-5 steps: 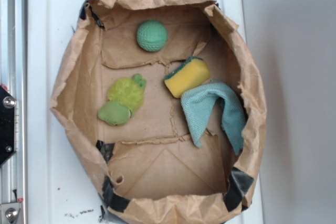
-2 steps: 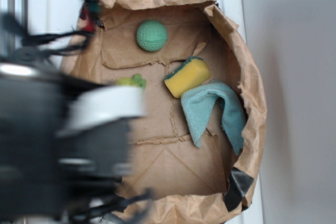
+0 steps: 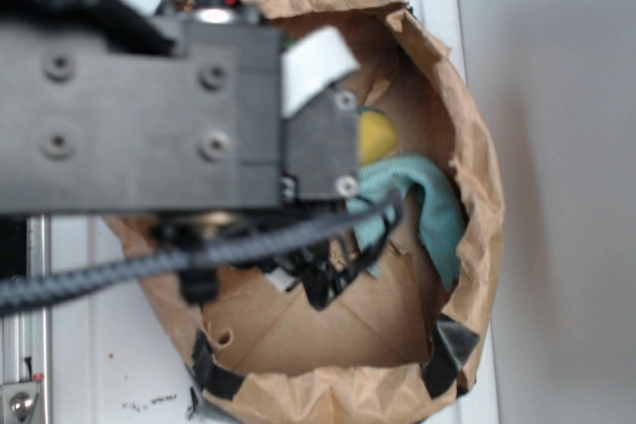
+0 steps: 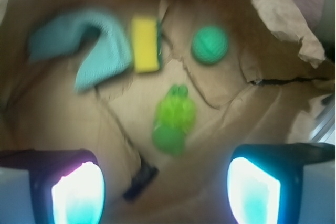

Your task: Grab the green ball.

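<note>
Sea-green and round, the green ball (image 4: 210, 45) lies on the brown paper floor of the paper bag (image 4: 278, 14) in the wrist view, in the upper right part of the picture, near the crumpled bag wall. It touches nothing else. In the exterior view the arm (image 3: 139, 116) covers the spot where it lies, so it cannot be seen there.

Just beside the ball, to its left in the wrist view, lies the yellow sponge (image 4: 145, 44), with a dark green edge facing the ball. Left of the sponge, touching it or nearly so, a light blue cloth (image 4: 84, 51) lies bent in an arch. Below the ball and the sponge, apart from both, lies a lime-green plush toy (image 4: 174, 119) with its rounded end toward the camera.

The gripper (image 4: 165, 192) hangs above the bag floor with its two fingers (image 4: 77, 192) set wide apart at the bottom corners of the wrist view; nothing is between them, and the plush toy shows in the gap. The ball is well away from the fingers.

In the exterior view the blurred dark arm and its cables cover the left and middle of the bag (image 3: 467, 206), leaving a bit of the sponge (image 3: 378, 134) and the cloth (image 3: 437, 215) visible at its right. The bag sits on a white bench (image 3: 119, 345).
</note>
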Robot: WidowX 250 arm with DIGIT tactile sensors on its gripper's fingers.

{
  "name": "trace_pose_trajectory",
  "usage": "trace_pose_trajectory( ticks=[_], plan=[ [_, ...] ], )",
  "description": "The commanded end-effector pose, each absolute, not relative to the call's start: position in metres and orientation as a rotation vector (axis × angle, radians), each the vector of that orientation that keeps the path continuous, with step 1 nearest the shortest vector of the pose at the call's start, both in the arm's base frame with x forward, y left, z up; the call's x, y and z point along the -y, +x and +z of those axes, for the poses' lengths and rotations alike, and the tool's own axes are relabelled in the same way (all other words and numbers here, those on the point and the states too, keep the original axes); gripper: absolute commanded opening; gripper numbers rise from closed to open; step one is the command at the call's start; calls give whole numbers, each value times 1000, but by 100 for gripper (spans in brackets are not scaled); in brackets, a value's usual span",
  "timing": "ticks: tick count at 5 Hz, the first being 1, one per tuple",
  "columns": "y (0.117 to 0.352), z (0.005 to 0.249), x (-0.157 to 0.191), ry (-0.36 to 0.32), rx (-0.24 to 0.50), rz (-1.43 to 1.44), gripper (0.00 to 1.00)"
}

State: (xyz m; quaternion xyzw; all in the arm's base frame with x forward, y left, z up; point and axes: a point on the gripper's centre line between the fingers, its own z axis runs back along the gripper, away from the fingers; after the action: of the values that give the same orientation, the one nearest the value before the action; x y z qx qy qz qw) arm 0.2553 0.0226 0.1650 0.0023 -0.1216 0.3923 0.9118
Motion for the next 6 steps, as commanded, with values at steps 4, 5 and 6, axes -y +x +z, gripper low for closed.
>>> trace_pose_trajectory(
  ticks=[4, 5, 6],
  plan=[
    [262, 148, -65, 113, 480, 1248, 100],
    [262, 148, -65, 113, 480, 1248, 100],
    [262, 148, -65, 113, 480, 1248, 100]
  ],
)
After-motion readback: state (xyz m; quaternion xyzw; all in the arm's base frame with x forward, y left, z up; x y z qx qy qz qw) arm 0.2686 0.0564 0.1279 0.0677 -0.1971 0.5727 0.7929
